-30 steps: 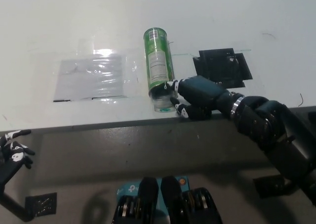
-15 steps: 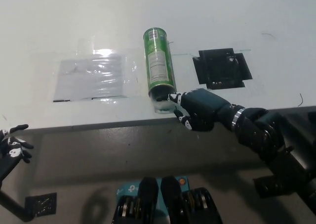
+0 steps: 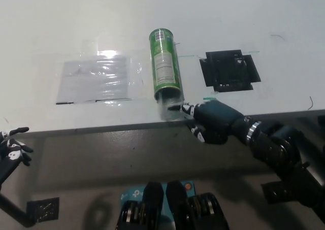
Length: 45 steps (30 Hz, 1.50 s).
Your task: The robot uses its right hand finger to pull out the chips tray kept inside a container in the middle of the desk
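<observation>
The green container (image 3: 165,65) is lying on its side in the middle of the white desk (image 3: 254,17), open end facing me. The clear chips tray (image 3: 169,109) is protruding from that opening, near the desk edge. My right hand (image 3: 213,121) is holding nothing, one finger (image 3: 181,107) extending and touching the tray's end. My left hand (image 3: 12,151) is resting at lower left, fingers apart.

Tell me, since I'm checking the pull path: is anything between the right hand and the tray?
Nothing visible: the black right hand has a fingertip at the clear plastic tray protruding from the green cylindrical can.
</observation>
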Each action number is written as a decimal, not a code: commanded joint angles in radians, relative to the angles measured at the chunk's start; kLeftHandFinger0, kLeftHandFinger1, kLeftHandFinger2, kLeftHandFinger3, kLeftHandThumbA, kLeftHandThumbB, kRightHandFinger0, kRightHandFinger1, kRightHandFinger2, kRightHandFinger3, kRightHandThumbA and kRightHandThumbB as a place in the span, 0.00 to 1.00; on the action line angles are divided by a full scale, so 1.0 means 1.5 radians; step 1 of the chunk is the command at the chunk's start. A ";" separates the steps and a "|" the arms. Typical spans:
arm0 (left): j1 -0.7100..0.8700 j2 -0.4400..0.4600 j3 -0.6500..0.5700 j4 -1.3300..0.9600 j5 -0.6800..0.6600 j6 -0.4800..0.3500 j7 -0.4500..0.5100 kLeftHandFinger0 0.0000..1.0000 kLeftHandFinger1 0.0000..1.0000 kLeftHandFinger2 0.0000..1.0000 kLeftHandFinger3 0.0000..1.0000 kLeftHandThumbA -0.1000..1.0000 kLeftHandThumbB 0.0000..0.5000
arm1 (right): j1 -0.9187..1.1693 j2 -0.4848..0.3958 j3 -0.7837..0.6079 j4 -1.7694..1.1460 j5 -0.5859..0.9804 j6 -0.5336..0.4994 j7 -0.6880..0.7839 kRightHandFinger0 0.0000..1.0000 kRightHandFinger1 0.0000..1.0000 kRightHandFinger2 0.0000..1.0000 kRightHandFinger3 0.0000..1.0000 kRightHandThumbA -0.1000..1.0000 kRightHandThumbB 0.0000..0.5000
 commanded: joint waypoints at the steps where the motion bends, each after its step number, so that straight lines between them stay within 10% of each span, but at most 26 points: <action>1: -0.007 0.017 0.010 -0.025 -0.006 -0.003 -0.004 0.35 0.32 0.37 0.64 0.05 0.16 | 0.017 -0.019 -0.011 -0.057 0.006 0.023 0.036 0.05 0.15 0.90 0.93 0.00 0.44; 7: -0.002 0.015 0.011 -0.027 -0.002 -0.001 -0.002 0.36 0.33 0.37 0.64 0.05 0.18 | 0.068 -0.024 -0.025 -0.129 0.019 0.034 0.046 0.16 0.20 0.82 0.91 0.00 0.53; 15: -0.002 0.012 0.012 -0.032 -0.005 0.011 0.000 0.32 0.31 0.34 0.62 0.05 0.19 | 0.137 -0.024 -0.041 -0.191 0.013 0.063 0.052 0.04 0.11 0.62 0.89 0.00 0.45; 20: -0.002 0.013 0.011 -0.034 -0.005 0.011 -0.003 0.33 0.32 0.37 0.64 0.05 0.17 | 0.158 -0.028 -0.048 -0.211 0.018 0.061 0.056 0.17 0.22 0.84 0.93 0.00 0.42; 39: -0.001 0.015 0.011 -0.032 0.002 0.005 -0.004 0.33 0.32 0.35 0.63 0.04 0.16 | 0.226 -0.024 -0.078 -0.276 0.029 0.083 0.058 0.10 0.19 0.85 0.93 0.00 0.39; 41: -0.001 0.016 0.010 -0.026 0.003 -0.008 -0.008 0.32 0.31 0.34 0.62 0.02 0.16 | 0.218 -0.016 -0.086 -0.276 0.035 0.088 0.054 0.24 0.31 0.92 1.00 0.00 0.38; 45: 0.007 0.011 0.010 -0.026 -0.004 -0.005 -0.010 0.31 0.30 0.33 0.62 0.06 0.20 | 0.202 -0.003 -0.101 -0.283 0.036 0.100 0.046 0.09 0.18 0.93 1.00 0.00 0.37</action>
